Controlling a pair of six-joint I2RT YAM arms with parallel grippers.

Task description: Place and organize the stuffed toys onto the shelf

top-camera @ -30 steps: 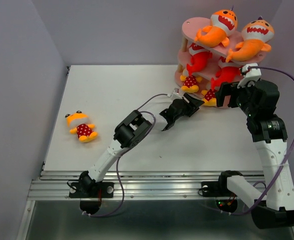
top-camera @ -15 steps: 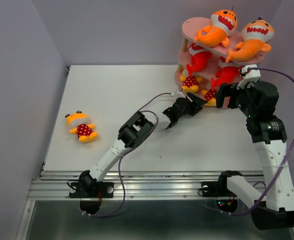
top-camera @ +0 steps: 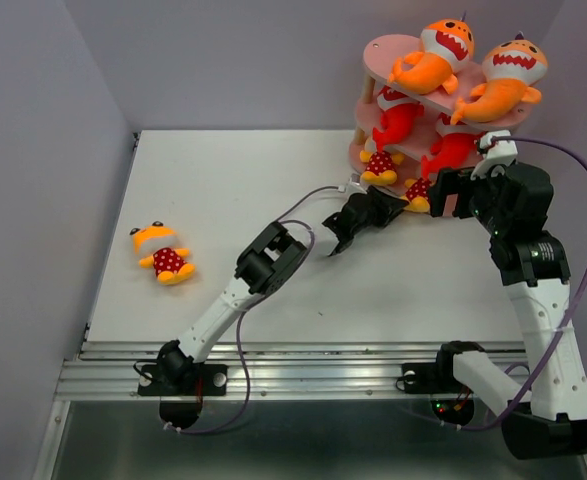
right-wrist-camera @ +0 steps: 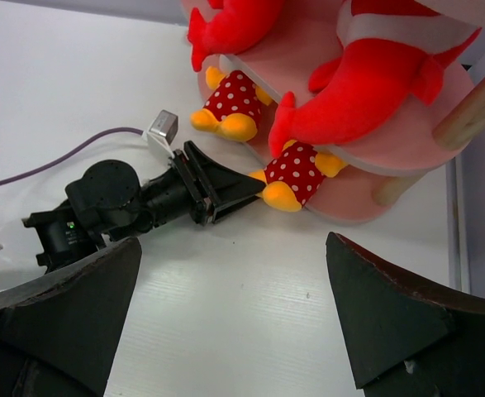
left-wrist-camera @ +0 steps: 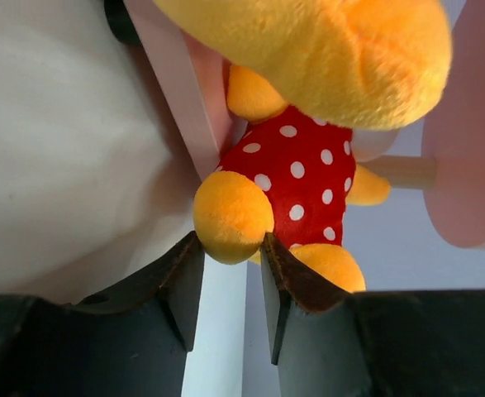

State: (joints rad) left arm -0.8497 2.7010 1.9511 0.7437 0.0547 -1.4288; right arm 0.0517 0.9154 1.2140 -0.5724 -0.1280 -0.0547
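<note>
The shelf [top-camera: 375, 56] has smooth pink oval boards on pale round wooden posts and stands at the far right of the matte white table [top-camera: 223, 200]. Two fuzzy orange sharks [top-camera: 438, 55] with white toothy mouths lie on its top board and two red sharks [top-camera: 398, 120] on the middle one. Compared with a second ago, the left arm reaches further toward the shelf and its jaws have narrowed. The left gripper [left-wrist-camera: 230, 248] now has its dark, wedge-shaped fingertips [left-wrist-camera: 184, 265] touching both sides of a rounded plush foot of the dotted figure [left-wrist-camera: 296, 178], which sits at the front edge of the bottom board. This figure is soft yellow-orange pile with a red, white-spotted body. A second one [top-camera: 378, 165] sits beside it on the same board. A third [top-camera: 163, 255] lies where it was, far left on the table. The right gripper [right-wrist-camera: 234, 331] hangs spread wide just before the shelf, holding nothing.
</note>
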